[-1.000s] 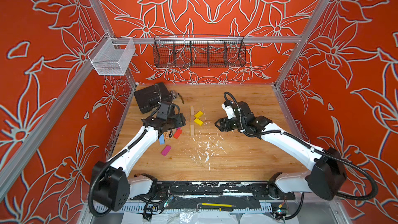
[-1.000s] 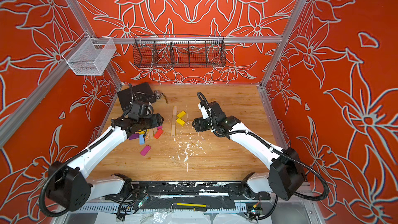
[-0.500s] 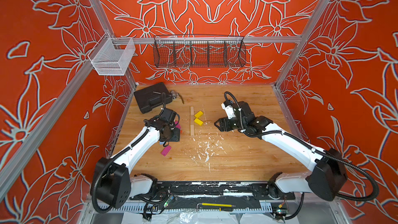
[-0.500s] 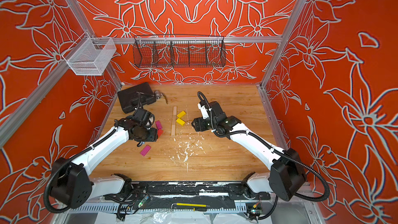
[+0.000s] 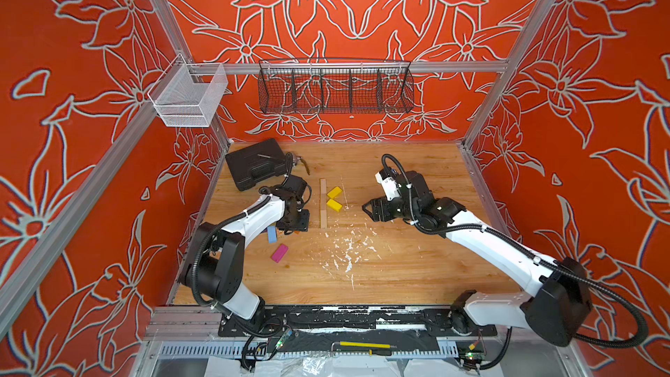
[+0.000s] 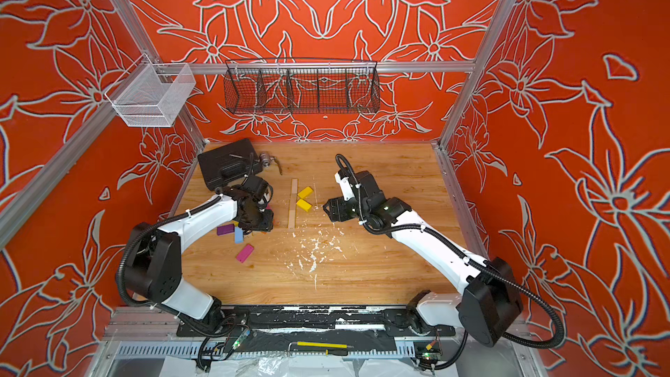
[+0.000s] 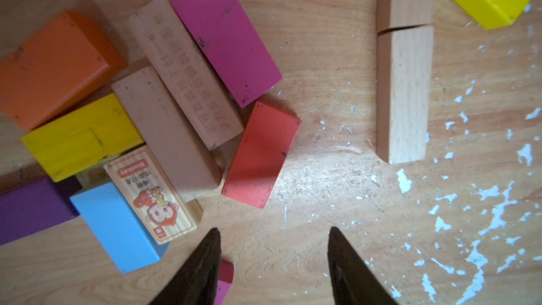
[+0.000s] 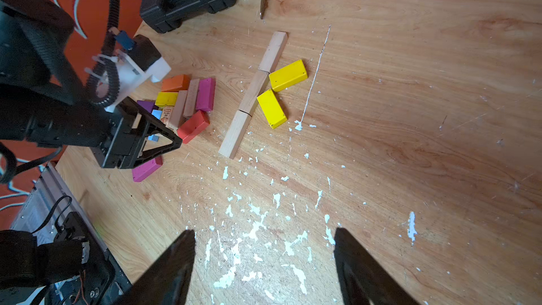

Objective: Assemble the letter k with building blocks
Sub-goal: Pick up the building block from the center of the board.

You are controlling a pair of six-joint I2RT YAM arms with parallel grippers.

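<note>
- The pale stem (image 5: 323, 204), three plain bars laid end to end on the worktop (image 5: 398, 266), is taken as the reference. Two yellow blocks (image 8: 287, 75) are set slantwise against its side facing the right arm and meet near its middle.
- The spare blocks (image 8: 187, 98) are heaped near the stem's other side. The red block (image 7: 261, 154) lies flat at the heap's stem-facing edge, apart from the stem.
- The left claw (image 7: 273, 230) is poised just short of the red block, partly spread, with nothing gripped.
- The right claw (image 8: 263, 231) is held wide and empty, well clear of the stem.
- The blocks are judged light, rigid and smooth-painted, so slipping is to be expected under a corner grip.
- Hold is best taken across the long faces at mid-length. Clearance on the red block's heap side is judged tight.
</note>
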